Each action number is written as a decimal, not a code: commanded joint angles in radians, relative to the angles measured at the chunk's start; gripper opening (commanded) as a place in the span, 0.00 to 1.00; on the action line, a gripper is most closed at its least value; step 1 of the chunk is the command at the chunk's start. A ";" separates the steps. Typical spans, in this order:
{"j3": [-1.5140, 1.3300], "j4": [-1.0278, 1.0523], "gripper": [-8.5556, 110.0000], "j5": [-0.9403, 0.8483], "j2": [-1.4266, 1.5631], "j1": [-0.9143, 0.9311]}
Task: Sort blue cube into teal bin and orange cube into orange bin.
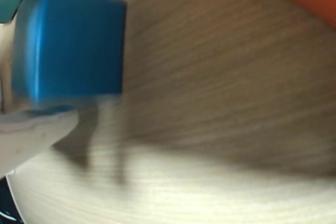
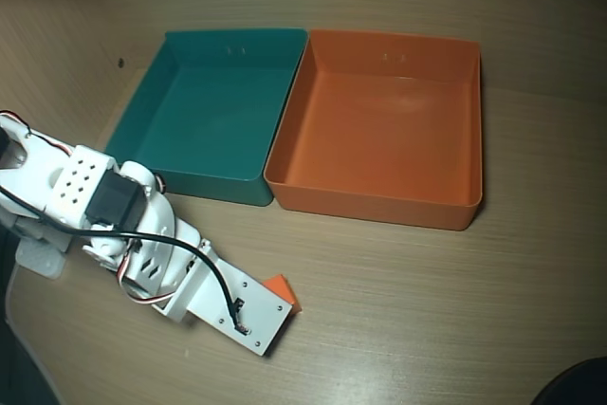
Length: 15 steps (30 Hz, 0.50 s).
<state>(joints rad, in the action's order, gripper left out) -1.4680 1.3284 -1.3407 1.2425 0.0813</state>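
We see the gripper [image 1: 31,109] clamped on the blue cube [image 1: 71,45] (wrist view blurred); overhead, the orange cube [image 2: 282,290] peeks beside the arm.

Arm hides orange cube [image 2: 283,289] (mostly).

In the overhead view the white arm reaches from the left edge diagonally down and right, lying low, its flat wrist plate hiding the end effector [image 2: 275,315]. In the blurred wrist view a pale finger [image 1: 31,132] sits under the cube [image 1: 71,45], apparently clamped on it.
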 commanded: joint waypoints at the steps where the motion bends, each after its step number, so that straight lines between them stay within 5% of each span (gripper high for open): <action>1: 0.058 0.008 0.01 0.003 0.038 0.000; 15: 0.041 0.008 0.02 -0.003 0.543 -0.120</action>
<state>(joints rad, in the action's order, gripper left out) -1.4696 1.3361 -1.3392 1.6322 0.0383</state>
